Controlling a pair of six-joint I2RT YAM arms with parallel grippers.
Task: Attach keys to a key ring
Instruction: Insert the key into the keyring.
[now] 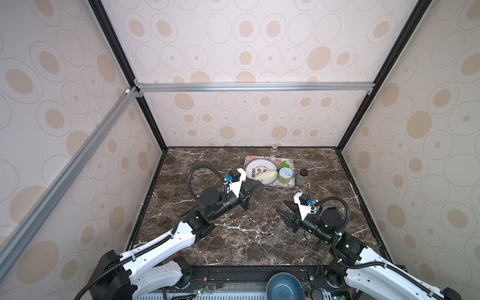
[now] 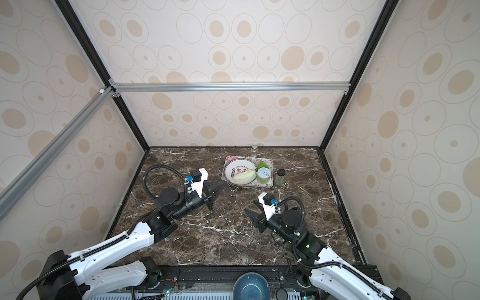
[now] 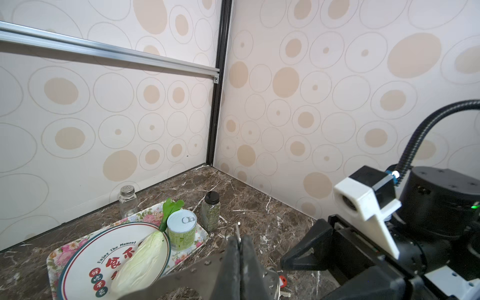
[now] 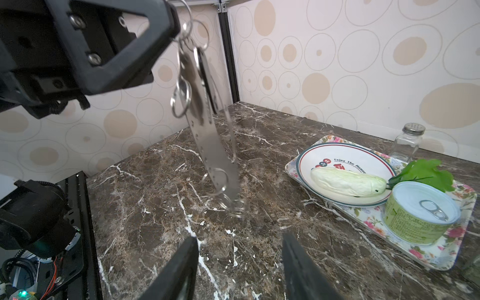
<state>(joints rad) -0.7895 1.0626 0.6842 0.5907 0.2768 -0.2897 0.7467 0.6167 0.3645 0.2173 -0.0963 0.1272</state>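
The key ring [image 4: 210,148] is grey metal with a dull brushed shine. The tabletop [image 4: 155,207] looks like polished dark marble, glossy. The shaker [image 4: 405,142] is clear glass with a metal cap.

The table [image 1: 241,241] was dark brown marble veined white, the walls [image 1: 259,52] cream with beige ovals. The tray [image 4: 439,255] bore pink flowers (the can [image 4: 407,228] was green), the key ring [image 4: 215,153] grey.

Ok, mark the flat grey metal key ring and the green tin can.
flat grey metal key ring [image 4: 209,141], right wrist view, its flat face.
green tin can [image 4: 407,228], right wrist view, side label.
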